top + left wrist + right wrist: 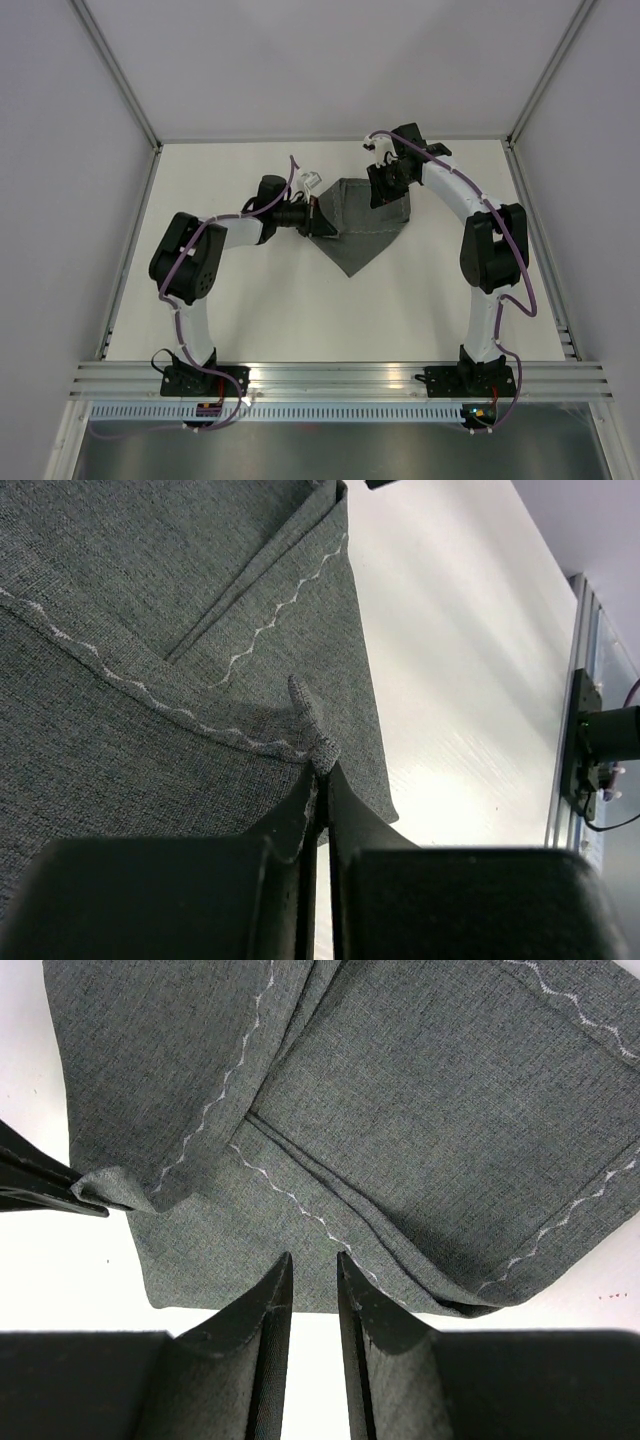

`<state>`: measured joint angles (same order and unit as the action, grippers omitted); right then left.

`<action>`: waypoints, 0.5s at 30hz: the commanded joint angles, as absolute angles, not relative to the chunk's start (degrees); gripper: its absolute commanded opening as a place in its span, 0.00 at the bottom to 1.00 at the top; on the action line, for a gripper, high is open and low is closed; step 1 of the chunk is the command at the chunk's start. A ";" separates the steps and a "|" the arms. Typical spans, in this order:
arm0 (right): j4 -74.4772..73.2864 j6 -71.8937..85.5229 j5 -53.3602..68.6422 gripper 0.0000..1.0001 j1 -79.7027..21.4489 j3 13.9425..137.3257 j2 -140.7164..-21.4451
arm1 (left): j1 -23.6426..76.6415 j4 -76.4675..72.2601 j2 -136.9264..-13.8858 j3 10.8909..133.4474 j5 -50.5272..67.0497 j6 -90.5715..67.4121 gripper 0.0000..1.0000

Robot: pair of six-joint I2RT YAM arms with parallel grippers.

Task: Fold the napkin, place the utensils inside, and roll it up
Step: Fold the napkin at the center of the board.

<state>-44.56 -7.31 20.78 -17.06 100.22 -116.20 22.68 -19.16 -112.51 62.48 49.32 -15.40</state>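
Observation:
The dark grey napkin (365,225) lies partly folded at the far middle of the table, with one point toward the arms. It fills the left wrist view (150,630) and the right wrist view (400,1090), its pale stitched line showing. My left gripper (318,222) is shut on the napkin's left corner, and the cloth is pinched at its tips (322,770). My right gripper (385,190) is open with a narrow gap, its tips (312,1260) over the napkin and nothing between them. No utensils are in view.
The white table (250,310) is bounded by a metal frame rail (340,378) at the near edge and grey walls around. The left gripper's fingers (40,1182) show at the left edge of the right wrist view, holding the corner.

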 commanded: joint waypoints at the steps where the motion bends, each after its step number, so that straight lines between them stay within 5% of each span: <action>1: -43.77 -6.94 19.69 0.30 -16.88 99.93 -114.26 | 23.55 -18.02 -108.90 60.65 46.33 -8.62 0.02; 15: -43.59 -7.03 19.34 0.30 -16.96 99.93 -115.05 | 27.60 -12.39 -109.25 61.26 43.33 -2.73 0.02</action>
